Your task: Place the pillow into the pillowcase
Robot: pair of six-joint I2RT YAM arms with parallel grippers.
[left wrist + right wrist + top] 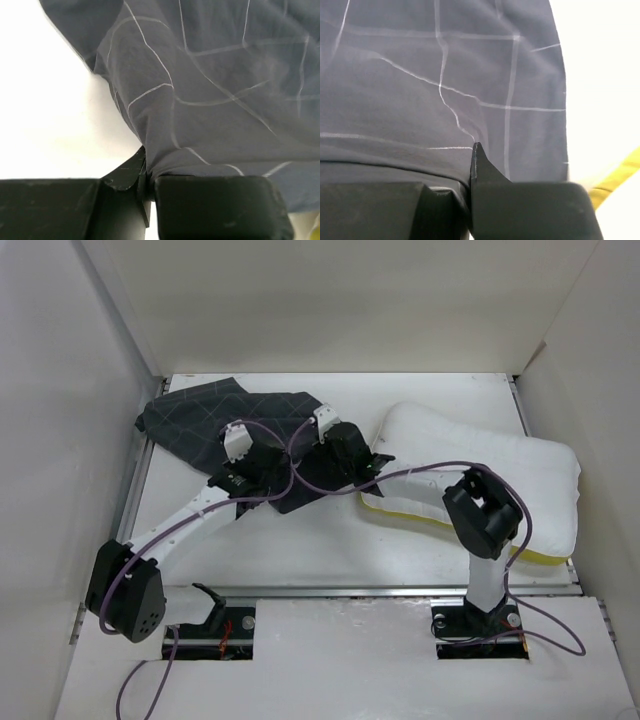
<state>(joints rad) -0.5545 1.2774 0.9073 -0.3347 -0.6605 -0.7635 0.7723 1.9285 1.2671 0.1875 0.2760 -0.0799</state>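
Observation:
The dark charcoal pillowcase [215,420] with pale grid lines lies at the back left of the table. The white pillow [500,465] with a yellow seam lies at the right. My left gripper [252,462] is shut on the pillowcase's near edge; the left wrist view shows the cloth [215,90] pinched between the jaws [146,175]. My right gripper [335,455] is shut on the same edge further right, beside the pillow's left end; the right wrist view shows the cloth [420,75] clamped at the fingers [476,160], with a strip of the yellow seam [615,175] at the right.
White walls enclose the table on the left, back and right. A metal rail [380,590] runs along the near edge of the table in front of the arm bases. Purple cables [440,468] loop over the right arm above the pillow.

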